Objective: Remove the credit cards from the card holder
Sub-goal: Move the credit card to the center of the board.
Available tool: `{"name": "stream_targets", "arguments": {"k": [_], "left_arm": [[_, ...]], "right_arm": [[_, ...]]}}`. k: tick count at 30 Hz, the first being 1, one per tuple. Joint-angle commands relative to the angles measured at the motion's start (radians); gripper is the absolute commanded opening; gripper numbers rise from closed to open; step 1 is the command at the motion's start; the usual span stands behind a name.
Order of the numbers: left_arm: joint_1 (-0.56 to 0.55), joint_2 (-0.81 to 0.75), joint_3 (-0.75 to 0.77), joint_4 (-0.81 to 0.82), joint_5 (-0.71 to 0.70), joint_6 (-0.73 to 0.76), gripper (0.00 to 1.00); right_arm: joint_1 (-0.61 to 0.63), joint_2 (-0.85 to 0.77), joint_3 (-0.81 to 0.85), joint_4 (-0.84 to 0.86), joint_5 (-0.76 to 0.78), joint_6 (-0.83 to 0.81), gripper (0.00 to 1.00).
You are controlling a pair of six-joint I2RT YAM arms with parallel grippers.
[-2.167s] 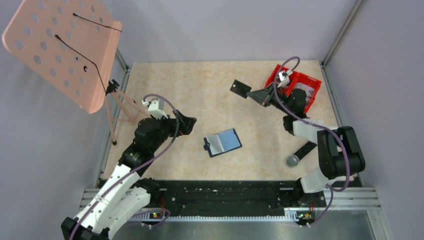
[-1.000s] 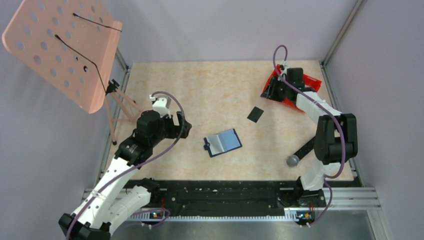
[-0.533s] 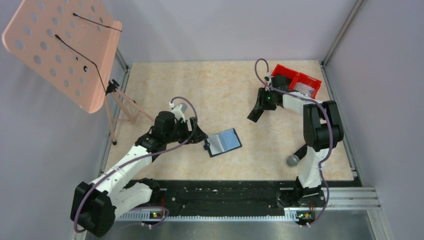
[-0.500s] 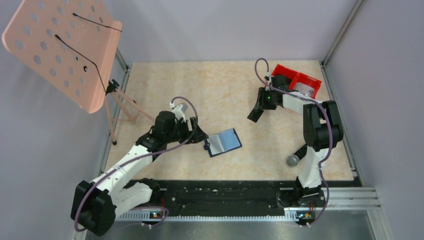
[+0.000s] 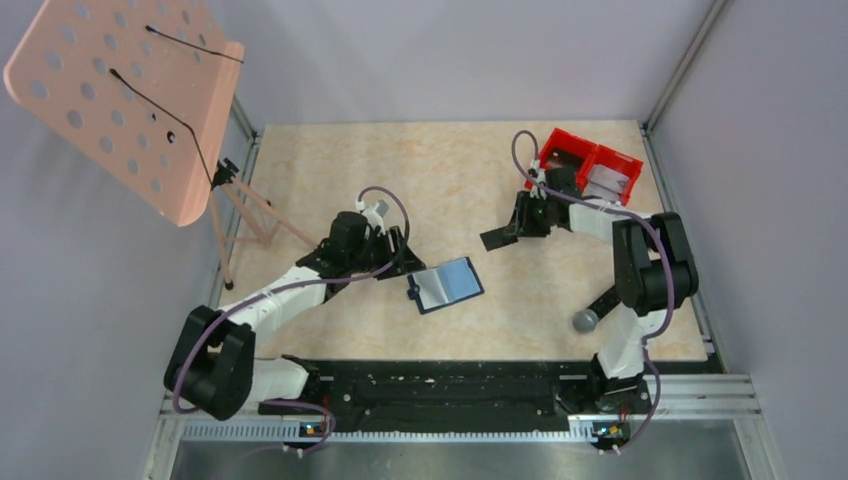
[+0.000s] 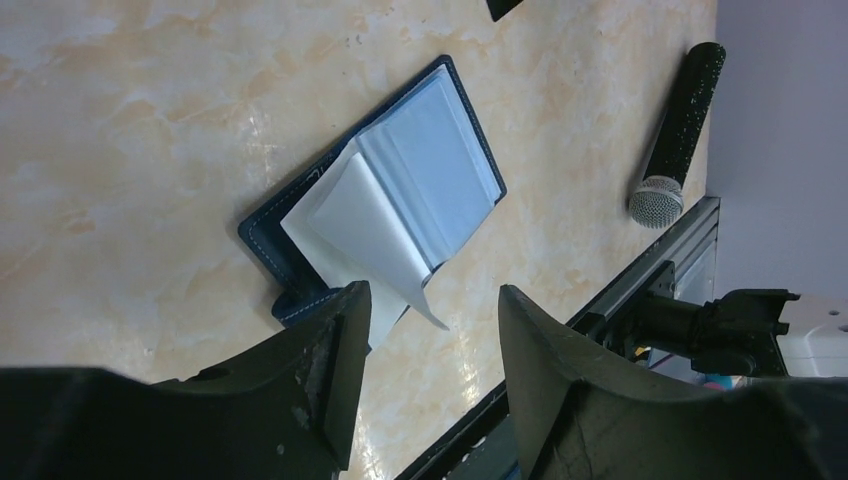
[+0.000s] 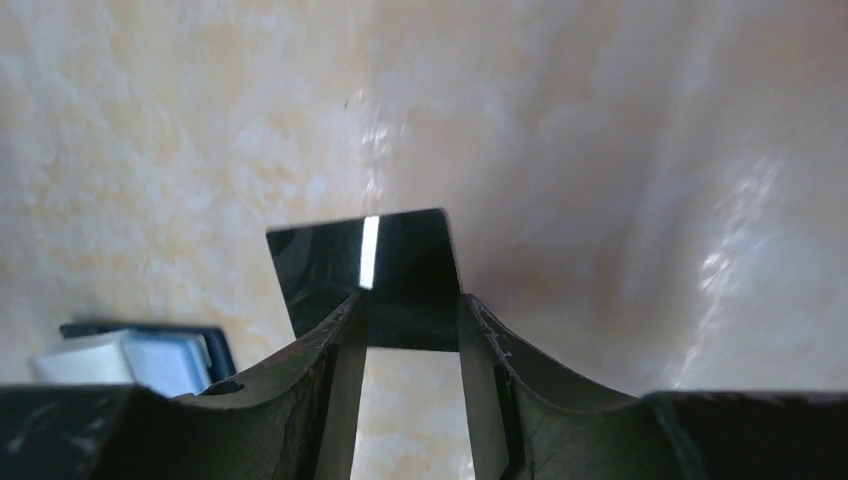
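The card holder [image 5: 447, 285] lies open on the table, navy outside with light blue-grey faces; it also shows in the left wrist view [image 6: 430, 170] and the right wrist view [image 7: 140, 355]. A pale flap or card [image 6: 365, 225] sticks up from its near half. My left gripper [image 5: 405, 265] is open, and its tips [image 6: 432, 300] straddle the holder's near corner. A black credit card [image 5: 495, 240] lies flat on the table. My right gripper [image 5: 512, 230] has its jaws a little apart, and its tips [image 7: 412, 310] sit over the card's near edge [image 7: 365, 275].
A red two-compartment bin [image 5: 590, 165] stands at the back right. A black microphone with a grey head [image 5: 585, 320] lies at the right front and shows in the left wrist view [image 6: 680, 120]. A pink perforated stand [image 5: 120, 100] rises at the left.
My right gripper let the black card drop, swung to the bin, came back over the card and shifted it left and nearer. My left gripper reached right up to the holder.
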Motion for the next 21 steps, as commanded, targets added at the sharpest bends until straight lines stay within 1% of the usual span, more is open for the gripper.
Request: {"name": "stream_targets", "arguments": {"k": [1,3,5,7,10,12,16,18,19,20,21], "left_arm": [[-0.011,0.095,0.072,0.125,0.059,-0.016,0.54],[-0.025,0.142,0.093,0.147,0.054,0.001,0.53],[-0.038,0.198,0.118,0.165,0.051,0.019,0.53],[-0.045,0.25,0.153,0.176,0.037,0.034,0.53],[-0.05,0.34,0.214,0.204,0.038,0.038,0.53],[-0.056,0.4,0.25,0.249,0.022,0.037,0.52],[-0.058,0.529,0.324,0.348,0.04,-0.005,0.49],[-0.062,0.587,0.345,0.404,0.054,-0.03,0.47],[-0.063,0.611,0.354,0.427,0.055,-0.039,0.47],[-0.065,0.634,0.363,0.447,0.058,-0.047,0.46],[-0.069,0.654,0.37,0.471,0.063,-0.055,0.46]], "right_arm": [[0.019,-0.1,-0.132,0.039,-0.158,0.082,0.39],[0.022,-0.136,-0.175,0.057,-0.185,0.091,0.39],[0.022,-0.174,-0.203,0.058,-0.162,0.086,0.39],[0.023,-0.216,-0.221,0.057,-0.106,0.086,0.4],[0.023,-0.261,-0.238,0.083,-0.002,0.122,0.46],[0.023,-0.28,-0.264,0.13,0.047,0.153,0.47],[0.024,-0.309,-0.339,0.257,0.113,0.196,0.47],[0.023,-0.335,-0.361,0.287,0.201,0.206,0.49],[0.023,-0.355,-0.368,0.284,0.259,0.208,0.52],[0.022,-0.377,-0.377,0.294,0.304,0.197,0.65],[0.025,-0.408,-0.397,0.315,0.36,0.183,0.94]]}}
